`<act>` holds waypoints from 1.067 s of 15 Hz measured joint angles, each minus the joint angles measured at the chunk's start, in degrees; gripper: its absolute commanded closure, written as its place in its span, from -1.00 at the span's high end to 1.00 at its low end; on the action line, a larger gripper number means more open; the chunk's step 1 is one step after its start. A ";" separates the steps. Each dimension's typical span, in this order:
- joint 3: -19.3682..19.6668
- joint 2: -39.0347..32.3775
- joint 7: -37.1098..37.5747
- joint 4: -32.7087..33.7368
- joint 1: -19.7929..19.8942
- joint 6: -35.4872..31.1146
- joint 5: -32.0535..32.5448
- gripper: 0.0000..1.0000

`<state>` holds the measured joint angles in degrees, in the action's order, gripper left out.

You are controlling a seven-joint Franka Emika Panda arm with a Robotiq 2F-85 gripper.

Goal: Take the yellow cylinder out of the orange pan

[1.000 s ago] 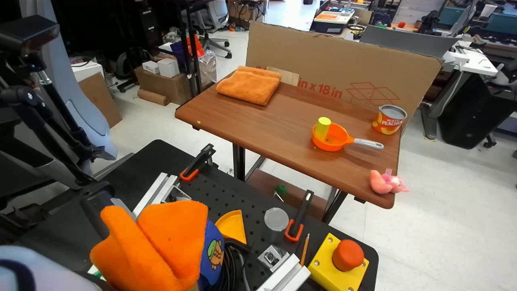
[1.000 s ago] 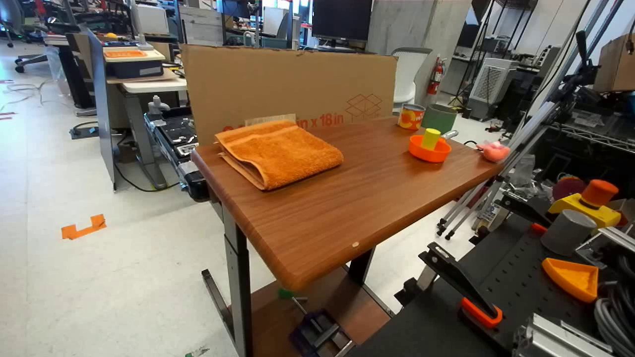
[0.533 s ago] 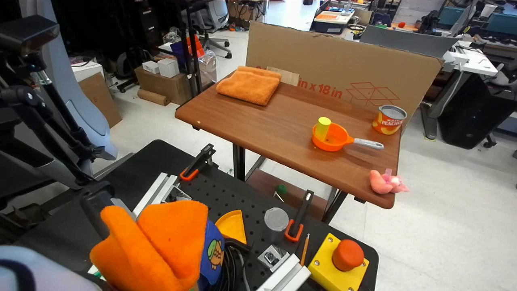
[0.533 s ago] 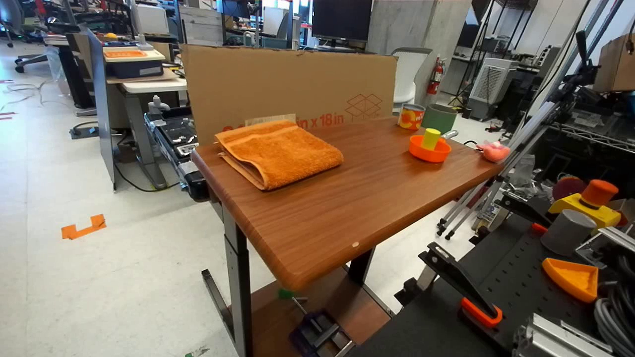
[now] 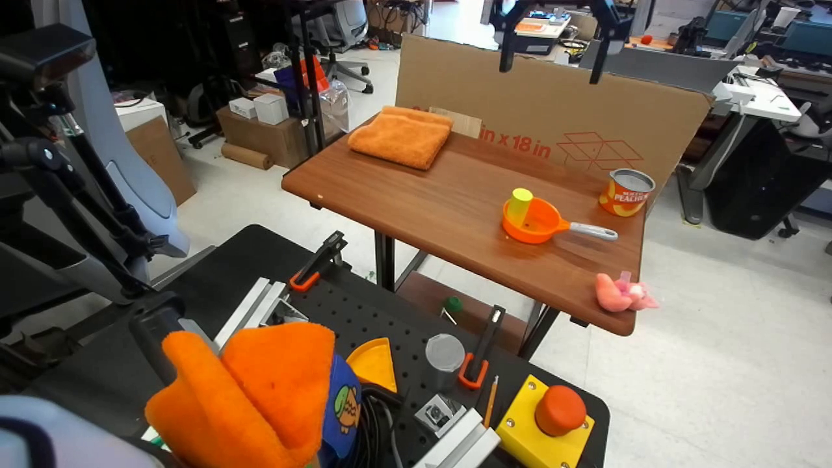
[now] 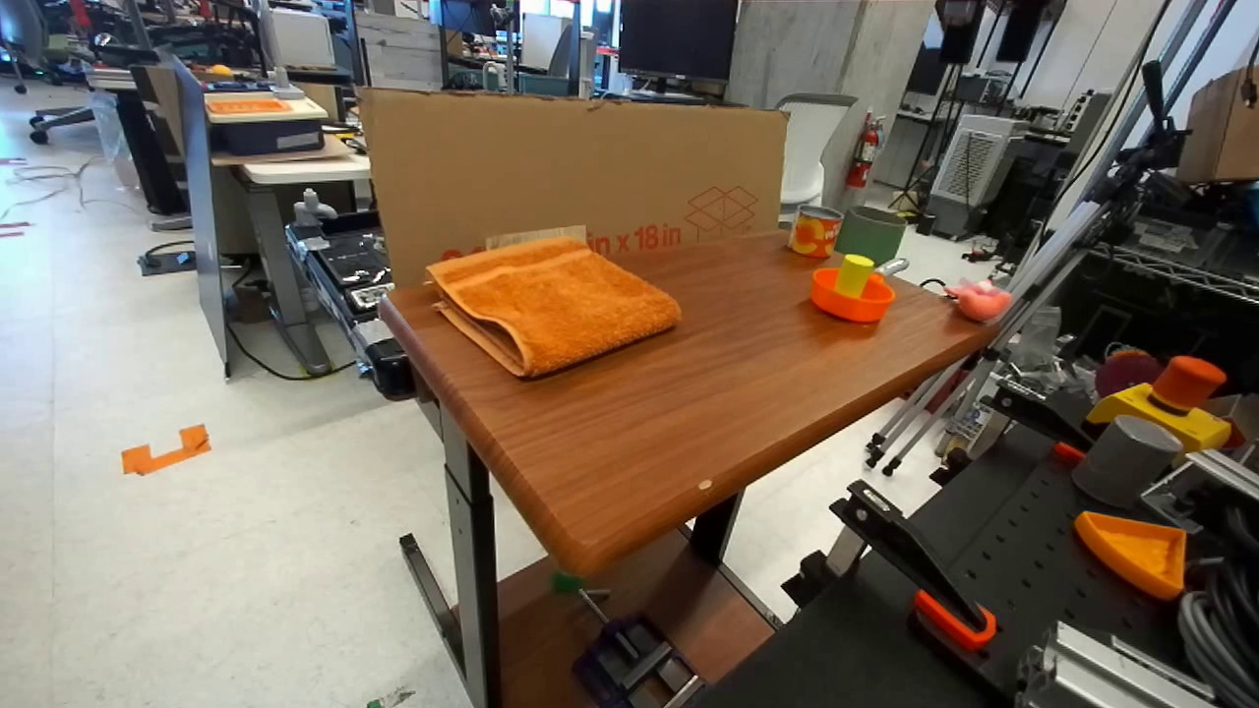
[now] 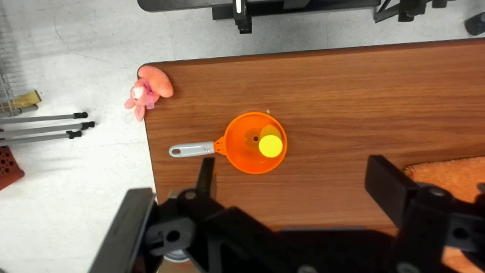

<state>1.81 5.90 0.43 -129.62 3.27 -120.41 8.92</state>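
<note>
The yellow cylinder (image 5: 518, 207) stands upright inside the orange pan (image 5: 545, 224), against the side away from the grey handle. The cylinder (image 6: 854, 275) and pan (image 6: 848, 310) also show in the other exterior view. In the wrist view I look down on the cylinder (image 7: 270, 146) and the pan (image 7: 246, 159), with the handle pointing left. My gripper (image 7: 290, 161) is open and empty, high above the table. In an exterior view its fingers (image 5: 550, 70) hang at the top edge. They also show at the top in the other exterior view (image 6: 986, 44).
The brown table (image 5: 448, 188) bears a folded orange cloth (image 5: 402, 136), a peach can (image 5: 625, 193) and a pink plush toy (image 5: 621, 294) at a corner. A cardboard sheet (image 5: 559, 104) stands along one long edge. A black bench (image 5: 383, 312) with clamps stands alongside.
My open gripper has come into view at the top of both exterior views. The cylinder, the pan and the other things on the table have not moved.
</note>
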 measured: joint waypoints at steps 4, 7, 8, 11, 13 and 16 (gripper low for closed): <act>0.91 -9.15 2.96 1.51 0.66 -5.42 3.62 1.00; 2.19 -16.31 6.78 3.07 0.85 -11.98 6.70 1.00; 2.56 -18.42 8.08 3.90 0.80 -13.17 7.73 1.00; 3.63 -23.96 10.84 6.87 0.39 -14.45 9.78 1.00; 4.11 -26.16 11.40 8.12 -0.15 -14.52 10.20 1.00; 4.27 -27.15 11.34 8.51 -1.07 -14.60 10.22 1.00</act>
<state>6.08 -21.25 11.77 -121.12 2.20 -135.02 19.14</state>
